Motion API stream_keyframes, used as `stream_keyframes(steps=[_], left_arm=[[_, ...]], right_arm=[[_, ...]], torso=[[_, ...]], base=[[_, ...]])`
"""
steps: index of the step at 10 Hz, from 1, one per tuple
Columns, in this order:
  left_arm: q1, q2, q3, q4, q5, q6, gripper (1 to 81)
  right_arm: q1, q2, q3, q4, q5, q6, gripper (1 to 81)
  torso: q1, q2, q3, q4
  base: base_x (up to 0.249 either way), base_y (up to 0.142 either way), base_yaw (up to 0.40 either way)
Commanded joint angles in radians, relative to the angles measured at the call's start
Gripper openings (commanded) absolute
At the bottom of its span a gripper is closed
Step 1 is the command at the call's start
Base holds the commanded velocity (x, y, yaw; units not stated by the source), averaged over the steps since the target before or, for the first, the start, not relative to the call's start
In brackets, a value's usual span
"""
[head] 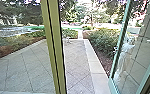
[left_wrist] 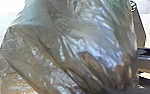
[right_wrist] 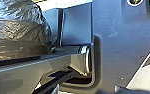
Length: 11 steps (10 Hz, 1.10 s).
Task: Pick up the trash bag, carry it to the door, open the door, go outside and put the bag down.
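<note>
The trash bag (left_wrist: 66,50), dark, translucent and crumpled, looms large and close in the left wrist view. Part of the same bag (right_wrist: 16,30) bulges beside the robot's jointed bar in the right wrist view. What my left gripper is doing at the bag cannot be made out, and the state of my right gripper is also unclear. A glass door (head: 113,63) with a pale green frame stands open at the right of the head view, with the paved yard (head: 77,60) beyond the doorway.
An upright yellow-green post (head: 56,47) stands left of the opening, with glass beside it. A light stone border (head: 94,62) runs along the paving, next to bushes (head: 103,38). A pale figure (head: 124,56) shows at the door's glass; whether it is a reflection is unclear.
</note>
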Motion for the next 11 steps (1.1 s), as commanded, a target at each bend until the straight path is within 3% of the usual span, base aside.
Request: stream_keyframes(steps=[1,11], left_arm=[[-0.048,-0.002,0.001,0.01,0.056,0.004,1.0],[-0.048,0.004,0.001,0.01,0.055,0.004,1.0]], right_arm=[[0.037,0.009,0.009,-0.023,-0.061,-0.012,81.1],[0.026,0.012,0.004,-0.025,-0.063,-0.01,81.1]], torso=[[0.0,0.0,0.0,0.0],[0.0,0.0,0.0,0.0]], base=[[0.0,-0.106,0.0],[0.0,-0.112,0.0]])
